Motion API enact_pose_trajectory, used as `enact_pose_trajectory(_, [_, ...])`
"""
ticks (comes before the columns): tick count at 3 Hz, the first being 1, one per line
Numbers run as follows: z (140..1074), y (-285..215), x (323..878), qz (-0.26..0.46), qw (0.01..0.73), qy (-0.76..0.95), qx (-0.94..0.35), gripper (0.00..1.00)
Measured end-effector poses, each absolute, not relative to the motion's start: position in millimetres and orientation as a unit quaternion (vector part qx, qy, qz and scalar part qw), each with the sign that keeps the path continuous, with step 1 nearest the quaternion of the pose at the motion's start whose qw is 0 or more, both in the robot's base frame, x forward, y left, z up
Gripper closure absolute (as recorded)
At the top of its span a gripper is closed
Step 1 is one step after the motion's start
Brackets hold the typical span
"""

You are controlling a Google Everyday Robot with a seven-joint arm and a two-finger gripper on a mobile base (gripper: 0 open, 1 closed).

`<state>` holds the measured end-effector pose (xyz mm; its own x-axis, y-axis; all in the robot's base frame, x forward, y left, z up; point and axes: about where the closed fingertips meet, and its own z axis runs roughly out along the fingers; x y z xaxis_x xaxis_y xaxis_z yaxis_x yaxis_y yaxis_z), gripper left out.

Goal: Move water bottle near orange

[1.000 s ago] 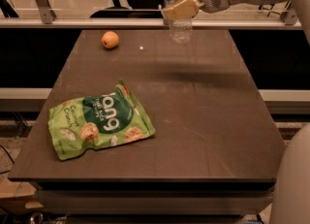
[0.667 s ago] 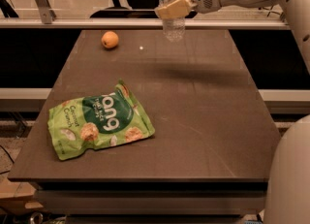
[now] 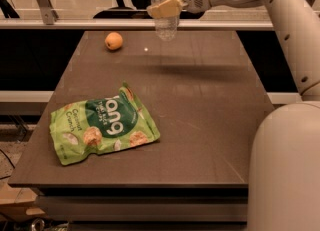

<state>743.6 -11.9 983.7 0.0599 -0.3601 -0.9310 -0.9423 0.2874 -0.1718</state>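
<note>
gripper (image 3: 165,8) clamped on small clear ribbed plastic water bottle (image 3: 165,27). bottle upright, held aloft over far edge of dark table (image 3: 200,100). small round orange (image 3: 114,40) lies camera-left of bottle, lower, well apart. next move likely leftward, then down.

Water bottle (image 3: 165,27) upright in tool (image 3: 165,8) above table (image 3: 200,125), orange (image 3: 114,40) far-left
</note>
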Motion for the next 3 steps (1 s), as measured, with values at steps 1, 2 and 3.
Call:
enact_pose_trajectory(1, [980, 7, 752, 0.309, 0.509, 0.607, -0.527, 1.0])
enact_pose_trajectory(2, [977, 28, 758, 0.33, 0.512, 0.589, -0.531, 1.0])
enact_pose_trajectory(3, [972, 46, 760, 0.345, 0.507, 0.58, -0.537, 1.0])
